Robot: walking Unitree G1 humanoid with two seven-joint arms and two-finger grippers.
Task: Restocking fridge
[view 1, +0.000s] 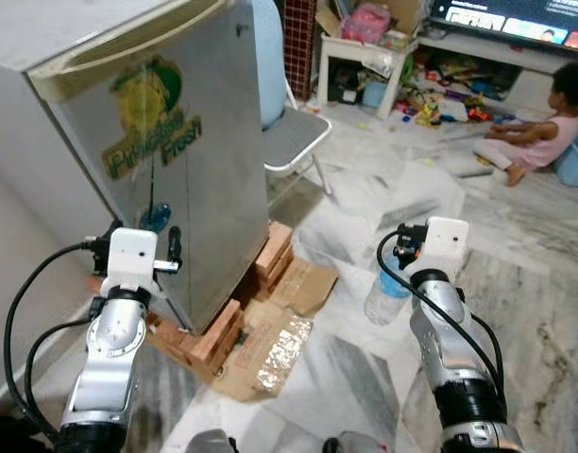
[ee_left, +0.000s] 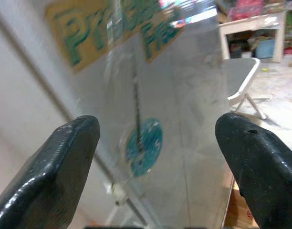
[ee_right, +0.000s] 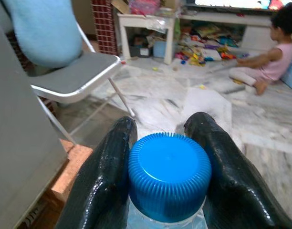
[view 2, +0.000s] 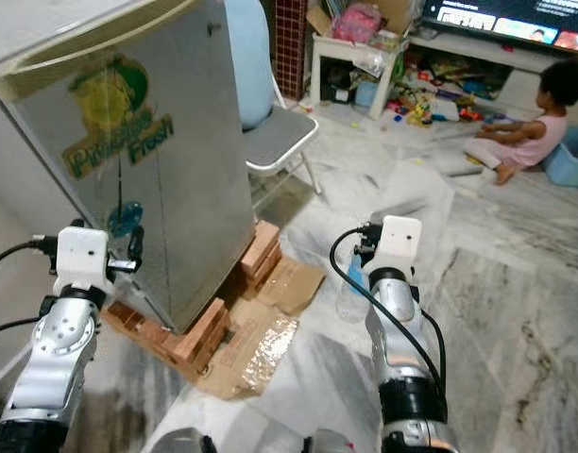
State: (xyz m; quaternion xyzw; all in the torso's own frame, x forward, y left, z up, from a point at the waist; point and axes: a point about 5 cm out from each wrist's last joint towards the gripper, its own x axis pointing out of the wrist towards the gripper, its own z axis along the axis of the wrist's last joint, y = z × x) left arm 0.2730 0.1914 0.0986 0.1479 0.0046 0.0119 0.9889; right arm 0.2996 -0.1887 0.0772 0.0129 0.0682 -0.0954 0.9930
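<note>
Right pincer [ee_right: 167,143] grips bottle [view 1: 385,294]; left pincer [ee_left: 155,143] spread before fridge [view 1: 166,142].

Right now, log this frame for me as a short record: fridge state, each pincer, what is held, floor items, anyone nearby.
fridge: silver fridge, door closed, raised on bricks over flattened cardboard
left pincer: left pincer, open, facing the fridge door
right pincer: right pincer, shut on the blue cap of a water bottle
other: folding chair beside the fridge
people: a person seated on the floor by the TV stand
</note>
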